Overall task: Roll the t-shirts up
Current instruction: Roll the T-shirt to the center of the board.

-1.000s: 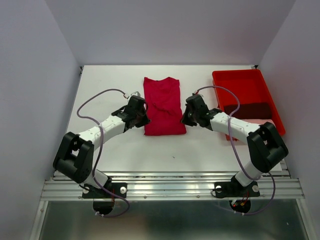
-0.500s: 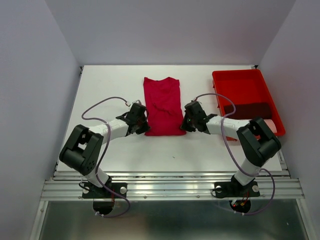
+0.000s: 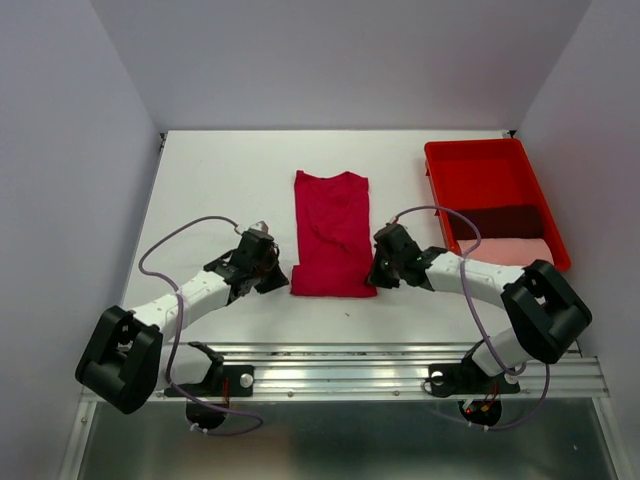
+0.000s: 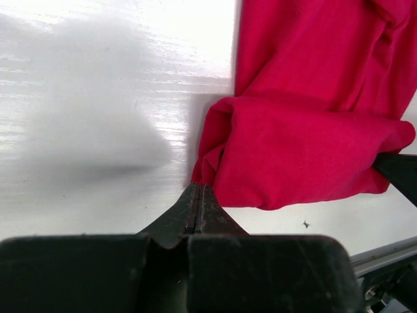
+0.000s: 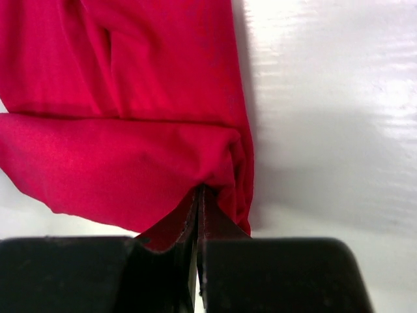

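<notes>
Left hand (image 4: 197,190) and right hand (image 5: 199,193): each clamped tight on a near hem corner of the crimson t-shirt (image 3: 332,225). Over the last second the shirt has been dragged nearer across the surface (image 3: 215,170), and its hem is now bunched. Rolling is judged barely begun.

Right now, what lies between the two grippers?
Near edge of the crimson t-shirt, pinched at its corners by the left gripper and right gripper; clearest in the top view.
</notes>
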Action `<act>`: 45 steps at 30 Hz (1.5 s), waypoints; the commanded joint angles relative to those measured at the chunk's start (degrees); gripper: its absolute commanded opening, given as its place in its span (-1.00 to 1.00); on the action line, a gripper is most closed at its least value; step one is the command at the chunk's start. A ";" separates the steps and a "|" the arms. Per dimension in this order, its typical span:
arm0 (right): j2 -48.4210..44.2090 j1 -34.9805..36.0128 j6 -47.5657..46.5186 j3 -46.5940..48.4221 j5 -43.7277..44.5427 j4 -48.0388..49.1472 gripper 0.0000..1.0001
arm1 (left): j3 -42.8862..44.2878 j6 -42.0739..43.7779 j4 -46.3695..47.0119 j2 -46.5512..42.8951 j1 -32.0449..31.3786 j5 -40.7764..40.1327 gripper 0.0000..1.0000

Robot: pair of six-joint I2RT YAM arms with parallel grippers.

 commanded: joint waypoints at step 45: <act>-12.08 0.46 14.66 -12.36 0.64 5.89 -0.81 | -9.05 -12.26 11.09 -1.90 -1.23 5.54 -0.75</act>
